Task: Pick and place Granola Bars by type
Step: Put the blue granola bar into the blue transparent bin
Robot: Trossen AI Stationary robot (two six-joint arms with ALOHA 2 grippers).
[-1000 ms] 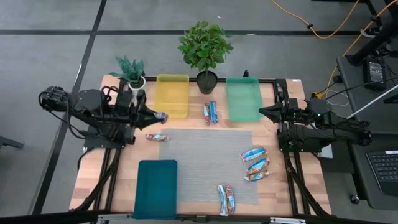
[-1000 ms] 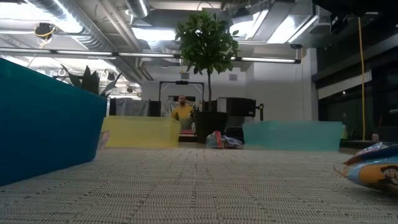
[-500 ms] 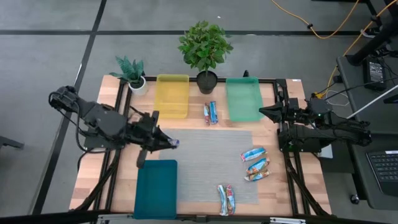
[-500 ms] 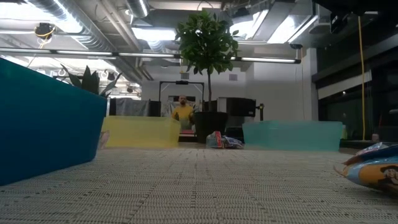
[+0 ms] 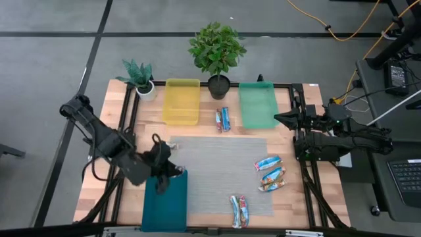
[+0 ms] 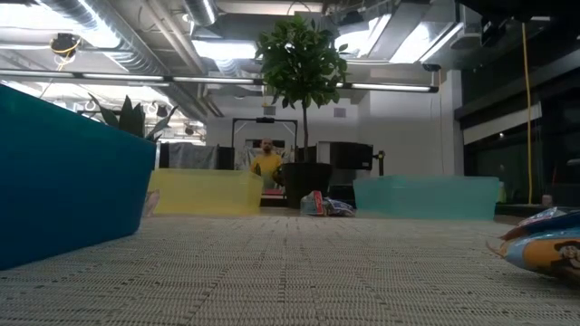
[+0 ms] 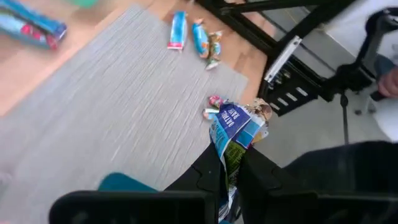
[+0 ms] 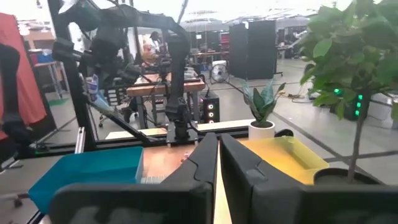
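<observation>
My left gripper point(image 5: 173, 170) hangs over the far edge of the teal tray point(image 5: 164, 204), shut on a blue-and-white granola bar point(image 7: 235, 127). More granola bars lie loose: two point(image 5: 222, 119) between the yellow tray point(image 5: 182, 100) and the green tray point(image 5: 256, 104), three point(image 5: 270, 172) at the grey mat's right edge, and two point(image 5: 240, 210) near the front edge. My right gripper point(image 5: 276, 119) waits shut by the green tray's right side, holding nothing. My left gripper pinches one end of the bar's wrapper point(image 7: 229, 165) between its two fingers point(image 7: 209, 174). The rest of the bar sticks out past the fingertips, crumpled. It is lifted clear of the table and of the tray, and the gripper slants downward.
A large potted plant point(image 5: 217, 56) and a small one point(image 5: 139, 78) stand at the far edge. A grey mat point(image 5: 217, 171) covers the table's middle. The black frame rails point(image 5: 309, 178) run along both sides.
My left gripper has carried the bar from beside the yellow tray toward the table's near edge, ending over the teal tray's far edge. It has sunk and rolled on the way and stayed shut on the bar.
</observation>
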